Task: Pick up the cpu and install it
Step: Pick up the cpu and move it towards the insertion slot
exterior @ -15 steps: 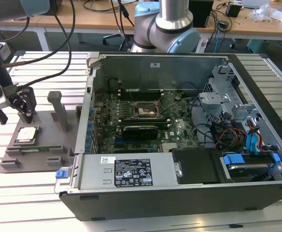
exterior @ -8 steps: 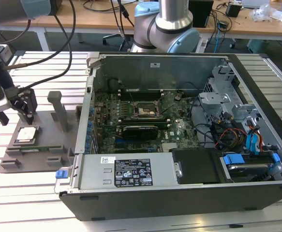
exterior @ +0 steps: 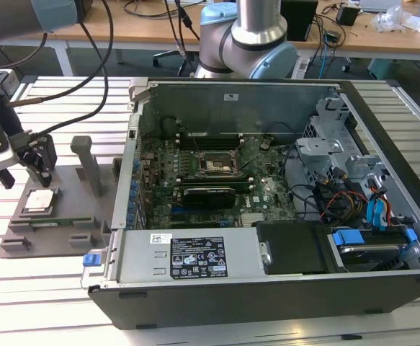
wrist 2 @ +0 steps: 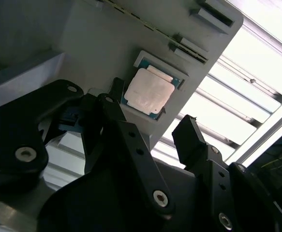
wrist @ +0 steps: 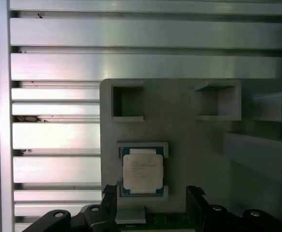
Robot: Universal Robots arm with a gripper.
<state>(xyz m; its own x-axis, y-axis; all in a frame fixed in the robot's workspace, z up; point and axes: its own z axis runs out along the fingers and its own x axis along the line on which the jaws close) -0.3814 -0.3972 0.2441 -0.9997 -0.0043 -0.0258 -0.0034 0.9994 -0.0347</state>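
The small square silvery cpu [wrist: 142,172] is seated in the grey plastic holder [wrist: 189,145]. The black fingers [wrist: 199,203] of the gripper [wrist: 151,193] are held open above it, nothing gripped.

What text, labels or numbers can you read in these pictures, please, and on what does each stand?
Small silvery-white square cpu: faint print on its top, too small to read.
Black-and-white rectangular sticker on the grey metal housing: too small to read.
Small white sticker on the grey case wall: likewise.
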